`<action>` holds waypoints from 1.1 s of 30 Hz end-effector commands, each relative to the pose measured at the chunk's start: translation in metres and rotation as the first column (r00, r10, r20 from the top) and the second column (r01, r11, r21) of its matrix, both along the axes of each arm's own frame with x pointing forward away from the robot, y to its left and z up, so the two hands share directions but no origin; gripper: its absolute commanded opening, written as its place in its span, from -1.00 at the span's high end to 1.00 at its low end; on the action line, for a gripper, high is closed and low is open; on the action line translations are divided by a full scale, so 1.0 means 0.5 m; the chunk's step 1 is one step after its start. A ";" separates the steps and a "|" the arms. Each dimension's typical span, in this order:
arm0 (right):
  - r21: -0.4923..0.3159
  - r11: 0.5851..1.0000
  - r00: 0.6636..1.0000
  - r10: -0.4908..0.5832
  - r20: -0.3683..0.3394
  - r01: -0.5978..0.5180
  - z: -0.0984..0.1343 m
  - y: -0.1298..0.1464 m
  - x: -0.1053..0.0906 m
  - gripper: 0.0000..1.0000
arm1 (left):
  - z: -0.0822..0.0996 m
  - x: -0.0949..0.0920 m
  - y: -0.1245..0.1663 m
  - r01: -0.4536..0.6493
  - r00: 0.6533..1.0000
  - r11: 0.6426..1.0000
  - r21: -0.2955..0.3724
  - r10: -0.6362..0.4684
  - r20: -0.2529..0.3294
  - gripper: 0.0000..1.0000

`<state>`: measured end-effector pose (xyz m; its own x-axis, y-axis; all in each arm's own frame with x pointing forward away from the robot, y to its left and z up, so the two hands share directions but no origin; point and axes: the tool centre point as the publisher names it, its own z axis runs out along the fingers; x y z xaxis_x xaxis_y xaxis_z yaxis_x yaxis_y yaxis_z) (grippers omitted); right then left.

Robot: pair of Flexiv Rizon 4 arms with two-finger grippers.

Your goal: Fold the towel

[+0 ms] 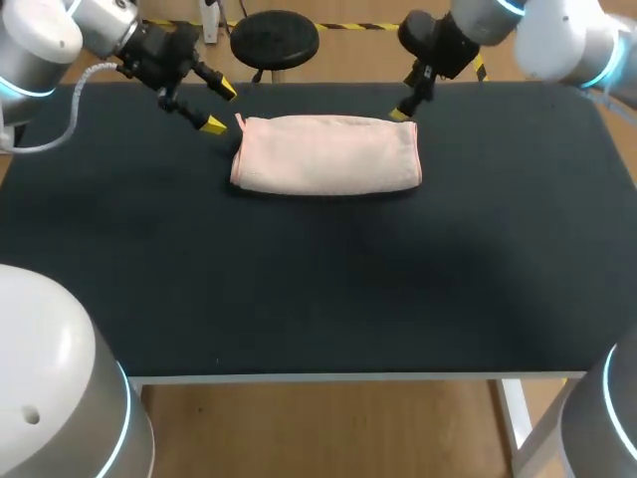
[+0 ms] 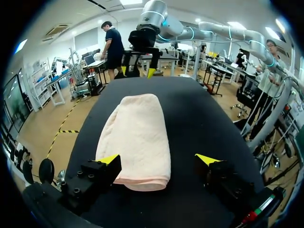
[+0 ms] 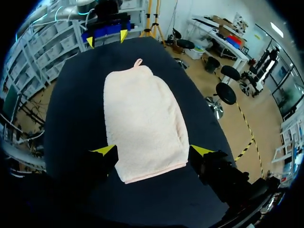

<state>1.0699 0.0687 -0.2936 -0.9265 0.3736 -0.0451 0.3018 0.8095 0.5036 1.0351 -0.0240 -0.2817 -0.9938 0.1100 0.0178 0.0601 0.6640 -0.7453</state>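
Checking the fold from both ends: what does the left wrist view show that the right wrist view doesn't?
Only the left wrist view: the towel's thick, rounded folded end, just ahead of the open left end effector.
Only the right wrist view: the loop at the towel's far end, and the thin hemmed edge just ahead of the open right end effector.
Both: the folded towel lying lengthwise on the black table, with the other arm's end effector beyond its far end.
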 end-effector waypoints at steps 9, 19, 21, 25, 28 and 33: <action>0.243 0.591 0.626 -0.619 -0.474 0.769 -0.040 -0.026 -0.029 -1.00 | 0.000 0.000 0.000 0.001 1.000 1.000 0.000 -0.001 0.001 -1.00; 0.192 0.471 0.480 -0.627 -0.614 0.861 -0.093 -0.038 -0.027 -1.00 | 0.000 0.000 0.000 0.001 1.000 1.000 0.000 -0.001 0.001 -1.00; 0.171 0.456 0.451 -0.624 -0.639 0.873 -0.110 -0.035 -0.028 -1.00 | 0.000 0.000 0.000 0.001 1.000 1.000 0.000 -0.001 0.001 -1.00; 0.141 0.459 0.432 -0.626 -0.649 0.877 -0.132 -0.026 -0.033 -1.00 | 0.000 0.000 0.000 0.001 1.000 1.000 0.000 -0.001 0.001 -1.00; 0.130 0.460 0.425 -0.626 -0.653 0.878 -0.138 -0.025 -0.035 -1.00 | 0.000 0.000 0.000 0.001 1.000 1.000 0.000 -0.001 0.001 -1.00; 0.110 0.455 0.411 -0.641 -0.649 0.884 -0.153 -0.031 -0.034 -1.00 | 0.000 0.000 0.000 0.001 1.000 1.000 0.000 -0.001 0.001 -1.00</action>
<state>1.0494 0.0536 -0.3661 -0.1919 0.7999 0.5686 0.9311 -0.0349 0.3632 1.0357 -0.0240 -0.2812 -0.9936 0.1109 0.0194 0.0596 0.6648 -0.7446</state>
